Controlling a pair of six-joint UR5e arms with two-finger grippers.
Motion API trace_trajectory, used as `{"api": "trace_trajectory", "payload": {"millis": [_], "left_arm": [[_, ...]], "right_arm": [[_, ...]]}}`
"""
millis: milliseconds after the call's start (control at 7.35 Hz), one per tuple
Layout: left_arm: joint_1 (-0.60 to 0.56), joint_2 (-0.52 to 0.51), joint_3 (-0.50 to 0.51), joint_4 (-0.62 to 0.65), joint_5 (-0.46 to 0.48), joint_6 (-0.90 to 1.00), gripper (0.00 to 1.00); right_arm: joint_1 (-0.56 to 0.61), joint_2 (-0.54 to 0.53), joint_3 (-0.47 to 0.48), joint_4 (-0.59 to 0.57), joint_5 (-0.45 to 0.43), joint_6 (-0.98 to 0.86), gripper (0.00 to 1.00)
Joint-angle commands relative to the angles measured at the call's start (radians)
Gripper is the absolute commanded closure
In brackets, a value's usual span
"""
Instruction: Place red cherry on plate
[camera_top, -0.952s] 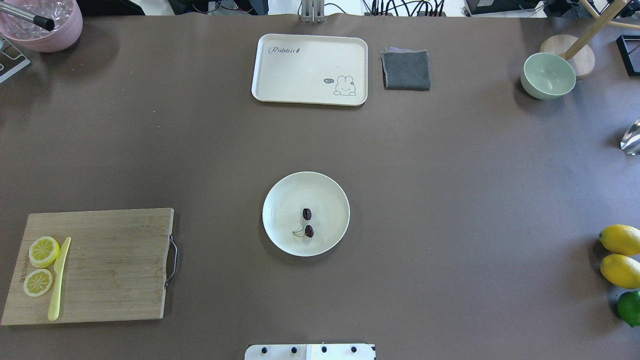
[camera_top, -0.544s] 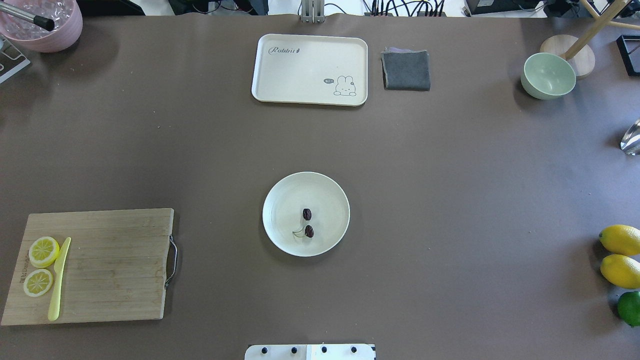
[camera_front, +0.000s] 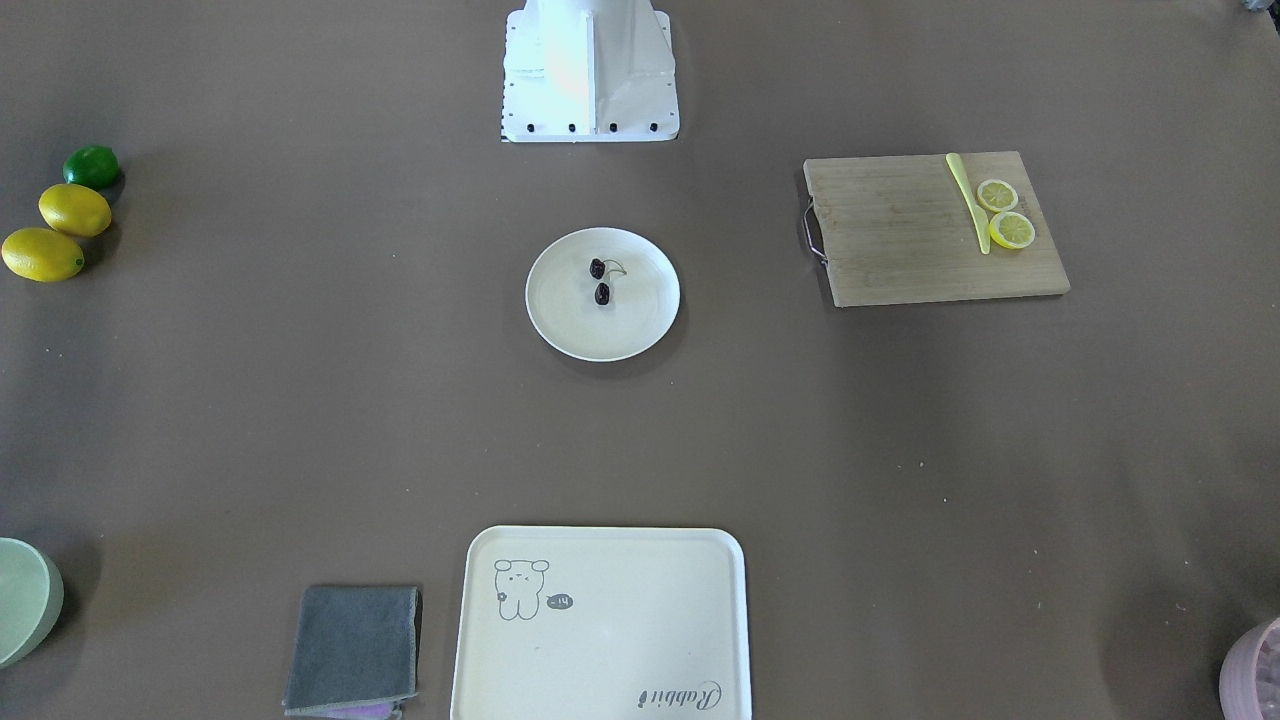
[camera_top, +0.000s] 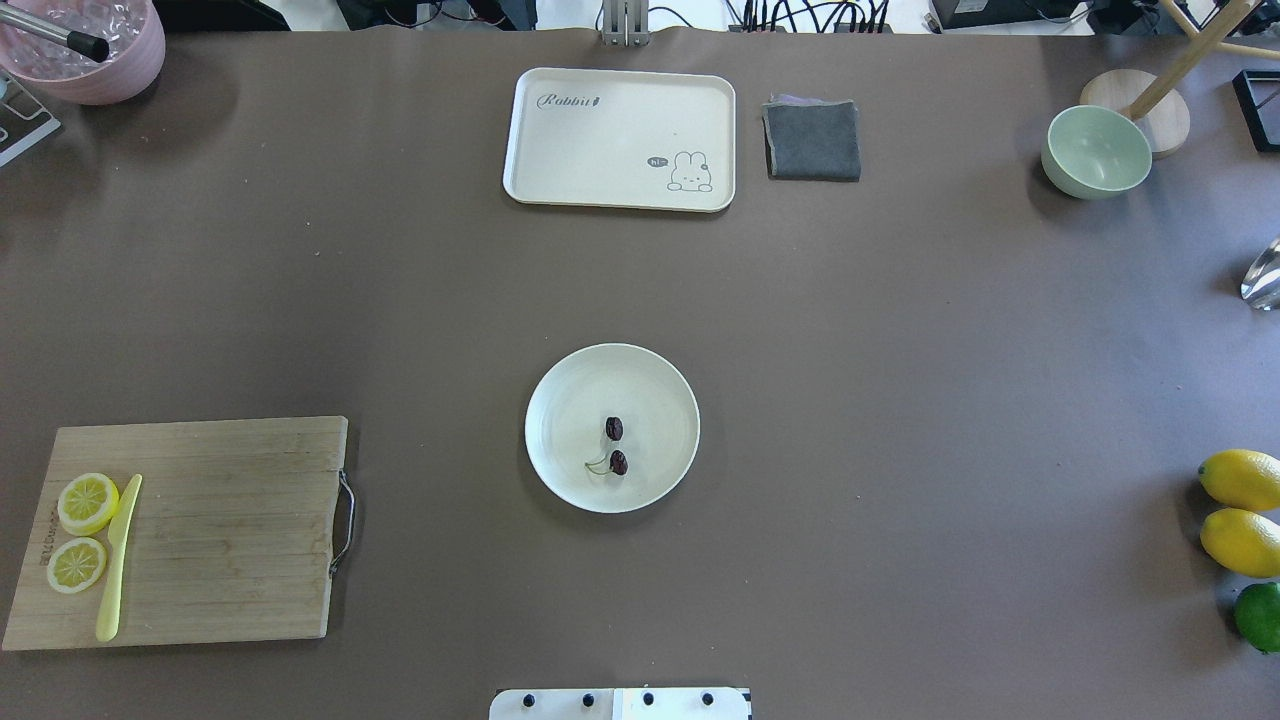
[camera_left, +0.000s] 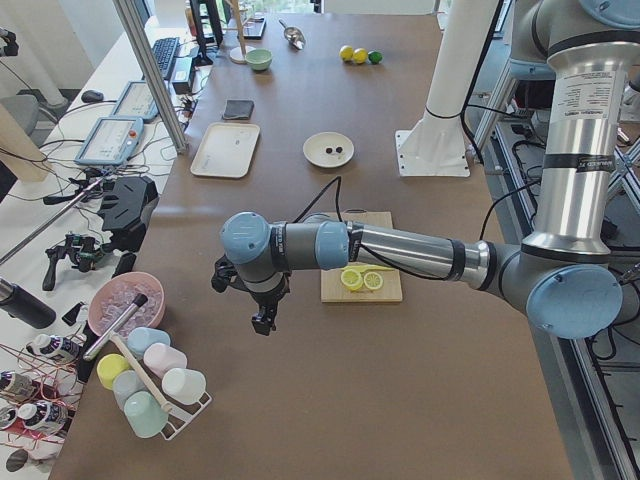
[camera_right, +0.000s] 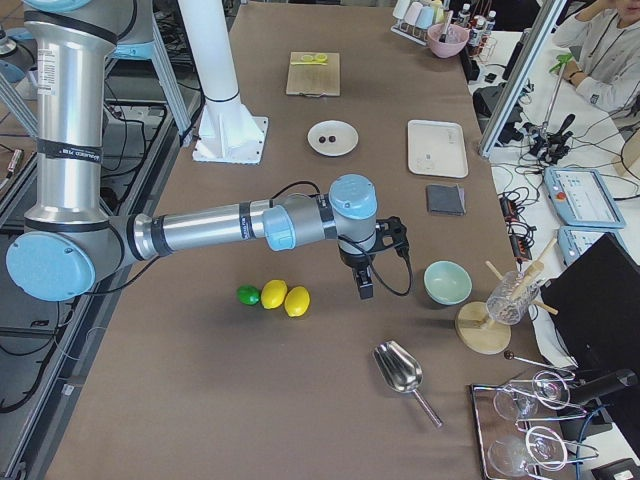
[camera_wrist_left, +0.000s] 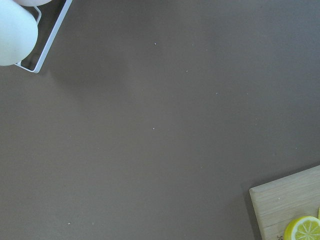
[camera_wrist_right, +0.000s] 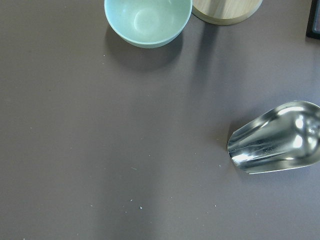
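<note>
Two dark cherries on one pale stem, the red cherry, lie inside the plate, a little toward the robot's side of its middle and clear of the raised rim. I judge the placing itself done, so the risk sits in whatever I command next. Neither arm is over the plate. The left gripper hangs above bare table between the cutting board and the rack of pastel cups, and the right gripper hangs between the lemons and the pale green bowl. Both claws show only in the side views, so I cannot tell whether either is spread or pressed together, and neither wrist camera catches its own fingers. My main worry is a low sweep home through the table's middle. A forearm or finger clipping the plate's rim could jolt it, and fruit this small, round and light would likely roll or hop out. On the left, a careless drop or swing could catch the cup rack or the board. On the right, it could scatter the lemons or knock the bowl or the metal scoop. A needless second grab at the cherries could also drag them out by the stem.
</note>
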Motion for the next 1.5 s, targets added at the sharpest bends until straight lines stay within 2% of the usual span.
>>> {"api": "trace_trajectory", "payload": {"millis": [0,408,1360], "left_arm": [[-0.023,-0.010,-0.005,-0.003,0.004,0.006,0.02],[-0.023,-0.011,0.007,-0.042,0.009,0.004,0.03],[-0.023,-0.007,0.001,-0.046,0.009,0.004,0.02]], "right_arm": [[0.003,0.008,0.004,-0.001,0.001,-0.001,0.00],[0.003,0.011,-0.005,-0.001,-0.001,-0.001,0.00],[0.003,0.004,-0.001,0.001,0.011,-0.001,0.00]]}}
